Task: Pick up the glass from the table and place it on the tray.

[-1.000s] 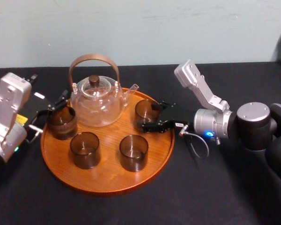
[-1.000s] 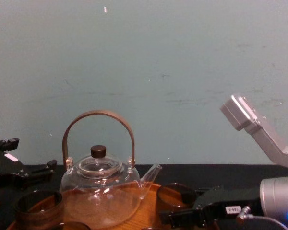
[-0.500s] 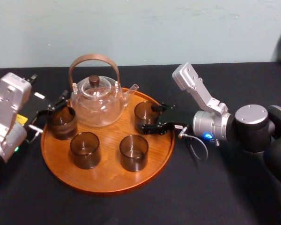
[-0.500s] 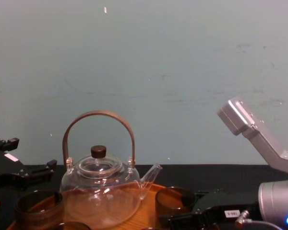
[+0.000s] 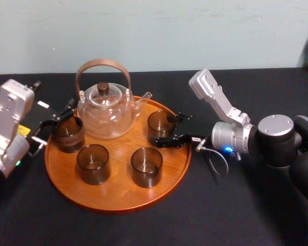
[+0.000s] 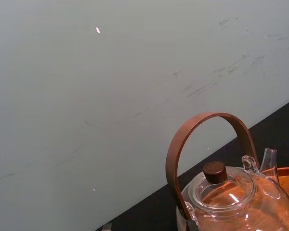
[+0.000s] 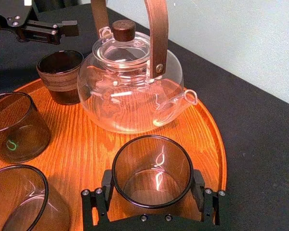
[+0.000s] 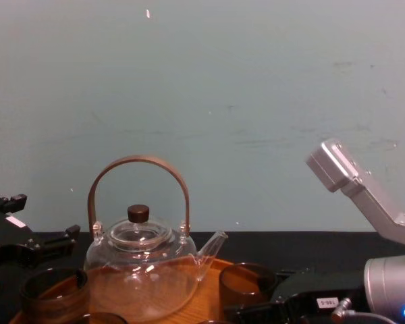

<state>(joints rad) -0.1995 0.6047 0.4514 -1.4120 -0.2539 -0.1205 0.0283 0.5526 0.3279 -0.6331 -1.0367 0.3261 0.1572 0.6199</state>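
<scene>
On the black table (image 5: 231, 215) we see the tray (image 5: 118, 190), the teapot (image 5: 105, 110) at its back and three other glasses (image 5: 92, 163) standing on it. The glass (image 7: 151, 168) we are handling is on the tray's right part, near the spout, and its base looks to rest on the wood. Our right gripper (image 5: 167, 130) is open around it, one finger on each side. Our left gripper (image 5: 57, 114) waits spread at the tray's left edge. We judge this the placing step: next, draw the right fingers back without tipping the glass
</scene>
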